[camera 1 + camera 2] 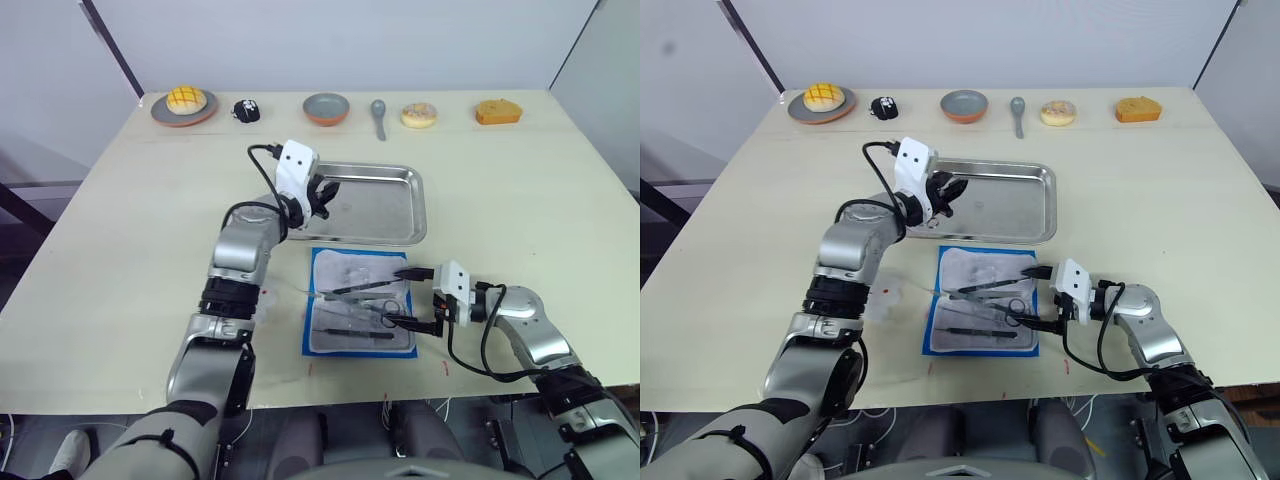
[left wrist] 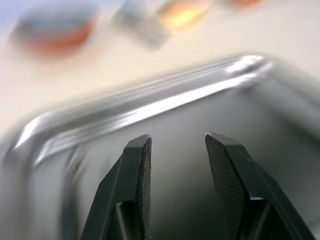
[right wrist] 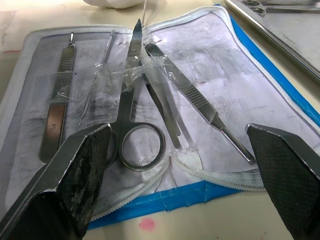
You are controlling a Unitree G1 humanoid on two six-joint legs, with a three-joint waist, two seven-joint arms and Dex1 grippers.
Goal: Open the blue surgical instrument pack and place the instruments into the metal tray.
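Two grippers: both stand spread, neither gripping anything.
Right gripper (image 1: 412, 297): fingers (image 3: 75, 175) wide apart, straddling the near-right edge of the blue surgical instrument pack (image 1: 322, 343); the ring-handled scissors (image 3: 131, 110) lie between them, untouched.
Left gripper (image 1: 326, 193): fingers (image 2: 137, 170) parted a little, poised over the left end of the metal tray (image 1: 400, 215), touching nothing.
Hidden or unclear: the left wrist view is smeared, so whatever lies on the tray floor cannot be made out there; in the right wrist view a ring handle shows in the tray at the frame's cut-off corner.
Pack: lies unfolded on the table (image 1: 120, 230) just in front of the tray, whitish lining up, blue border showing.
Instruments: scissors, forceps (image 3: 200, 102) and a flat scalpel handle (image 3: 57, 100) rest on the lining, partly crossed under clear tape.
Open room: bare tabletop lies right of the pack; the tray's right half is unoccupied.
Far edge: a plate with a bun (image 1: 184, 104), a bowl (image 1: 326, 108), a spoon (image 1: 379, 115), a doughnut (image 1: 419, 115) and a cake (image 1: 498, 111), well apart from the work.
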